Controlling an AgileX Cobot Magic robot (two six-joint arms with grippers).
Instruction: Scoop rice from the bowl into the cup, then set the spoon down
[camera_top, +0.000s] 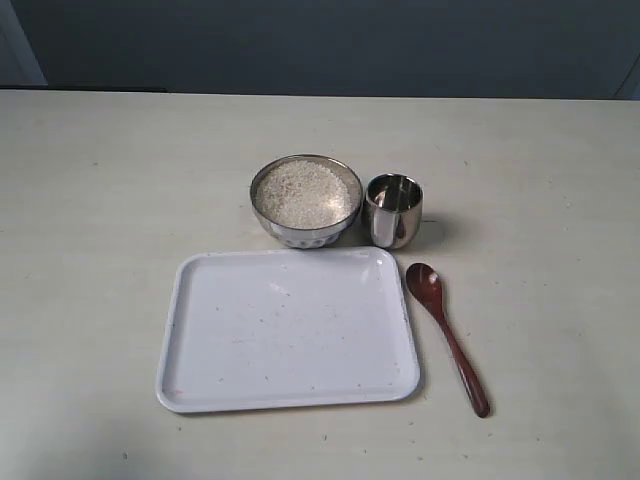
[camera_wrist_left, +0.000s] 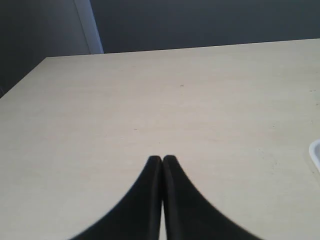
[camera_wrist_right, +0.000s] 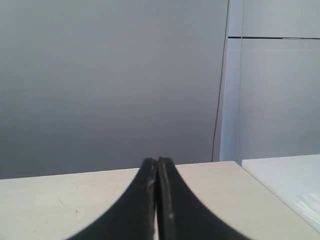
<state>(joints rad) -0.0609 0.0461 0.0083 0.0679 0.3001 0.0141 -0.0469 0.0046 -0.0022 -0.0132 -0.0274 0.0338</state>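
In the exterior view a shiny steel bowl (camera_top: 305, 201) stands mid-table, filled with white rice (camera_top: 304, 191). Close to its right stands the small steel cup (camera_top: 393, 210). A dark reddish-brown wooden spoon (camera_top: 446, 336) lies flat on the table right of the tray, oval bowl toward the cup, handle toward the front. Neither arm shows in the exterior view. My left gripper (camera_wrist_left: 162, 159) is shut over bare tabletop, nothing between its fingers. My right gripper (camera_wrist_right: 158, 161) is shut too, pointing over the table toward a grey wall. Of the task's objects, only the tray appears in the wrist views.
A white rectangular tray (camera_top: 190, 340) with a few specks lies in front of the bowl; its corner (camera_wrist_left: 316, 152) shows at the edge of the left wrist view. The beige table (camera_top: 90, 200) ends at a dark wall behind. A white surface (camera_wrist_right: 290, 180) lies beside the table.
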